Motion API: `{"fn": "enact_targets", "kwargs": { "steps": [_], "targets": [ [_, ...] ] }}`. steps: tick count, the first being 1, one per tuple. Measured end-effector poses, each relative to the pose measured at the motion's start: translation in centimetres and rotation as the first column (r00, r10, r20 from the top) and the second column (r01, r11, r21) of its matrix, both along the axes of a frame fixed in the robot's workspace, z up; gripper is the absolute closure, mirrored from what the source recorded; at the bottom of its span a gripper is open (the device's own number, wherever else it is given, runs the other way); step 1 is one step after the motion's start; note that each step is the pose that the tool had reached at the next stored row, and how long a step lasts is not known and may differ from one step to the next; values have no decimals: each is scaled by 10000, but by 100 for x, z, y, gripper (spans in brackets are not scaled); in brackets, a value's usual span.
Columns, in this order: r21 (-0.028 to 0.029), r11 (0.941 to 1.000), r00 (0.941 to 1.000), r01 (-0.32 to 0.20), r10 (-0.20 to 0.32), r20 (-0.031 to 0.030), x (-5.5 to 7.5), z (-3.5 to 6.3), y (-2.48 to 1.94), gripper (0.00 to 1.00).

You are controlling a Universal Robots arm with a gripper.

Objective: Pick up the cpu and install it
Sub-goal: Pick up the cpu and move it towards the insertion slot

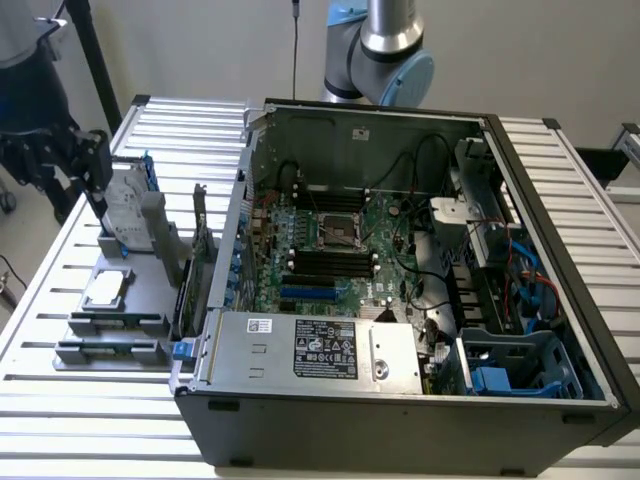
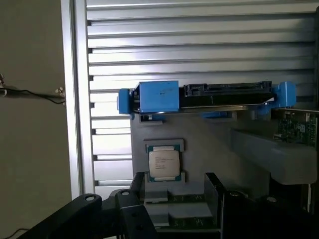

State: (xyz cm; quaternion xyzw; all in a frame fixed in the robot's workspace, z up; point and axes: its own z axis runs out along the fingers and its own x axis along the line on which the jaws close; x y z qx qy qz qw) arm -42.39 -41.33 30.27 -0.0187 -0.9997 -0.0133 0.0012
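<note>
**benchrat:** So where is this CPU install at?

**socket_sam:** Barely begun, I'd say. The cpu (image 2: 164, 165), a small flat square chip with a shiny silver metal lid and a thin pale rim, sits in its pocket on the grey plastic parts holder (image 2: 209, 144). That's out on the slatted metal table (image 1: 80, 400), at the exterior view's left of the big dark open computer case (image 1: 400, 395). Nothing has been lifted, so the pick, the carry and the seating are all left.

**benchrat:** And the hand?

**socket_sam:** The black two-finger gripper (image 2: 175, 185) has its fingers spread apart with nothing between them. It's near the chip without touching it, and in the wrist view the chip lies just past the fingertips.

**benchrat:** Is the socket ready?

**socket_sam:** The square metal-framed socket (image 1: 340, 232) in the middle of the green motherboard looks vacant to me (it's too small in the picture to say whether the latch is up).

**benchrat:** Which way does the chip point?

**socket_sam:** It's lying flat, lid up, with its edges squared to the holder's edges. It's square, so there's no real long axis. The silver hard drive in its blue plastic bracket (image 2: 158, 96) stands on edge just beyond it, running parallel to one side of the chip.
</note>
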Motion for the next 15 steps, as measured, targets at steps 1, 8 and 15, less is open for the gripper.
{"fn": "enact_targets", "kwargs": {
  "steps": [1, 8, 15],
  "targets": [
    [1, 10000, 10000, -22, 22, 0, 0, -19, -7, 40],
    [1, 9998, 9998, -174, 174, -2, -3, -147, -49, 40],
    [3, 9993, 9993, -376, 376, -21, -17, -273, -75, 40]
  ]
}}
